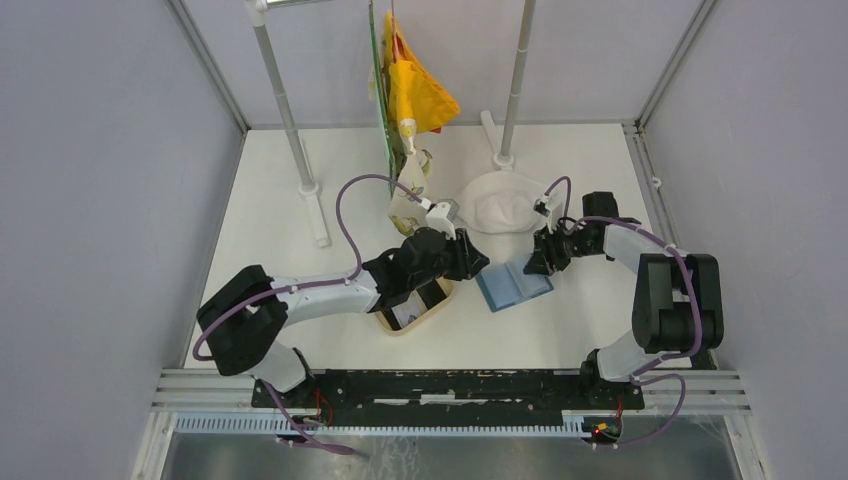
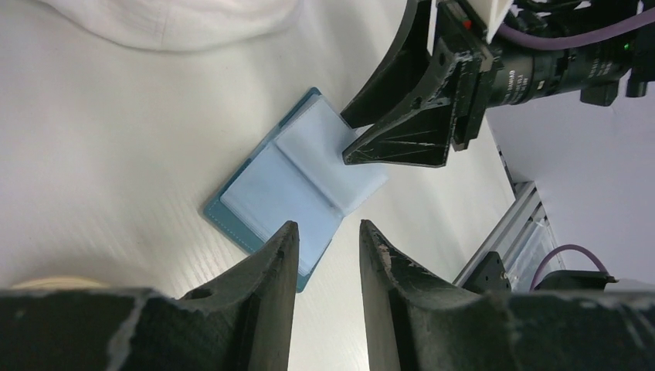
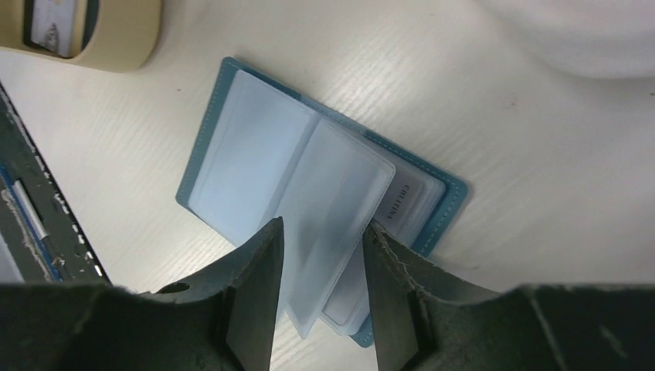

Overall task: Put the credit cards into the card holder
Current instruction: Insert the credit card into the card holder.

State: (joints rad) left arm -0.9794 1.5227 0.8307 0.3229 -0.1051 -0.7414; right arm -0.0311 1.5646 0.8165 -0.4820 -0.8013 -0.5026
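Card holder open flat | right gripper narrow, straddling its clear sleeve (left gripper narrow, empty)

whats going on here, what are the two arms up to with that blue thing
Both arms are working over a flat blue card holder lying open on the white table. The right gripper is down on it, fingers apart either side of a raised clear plastic sleeve; whether it actually grips the sleeve is unclear. The left gripper hovers beside the holder, open and empty. What looks like a card lies in the tan oval tray.
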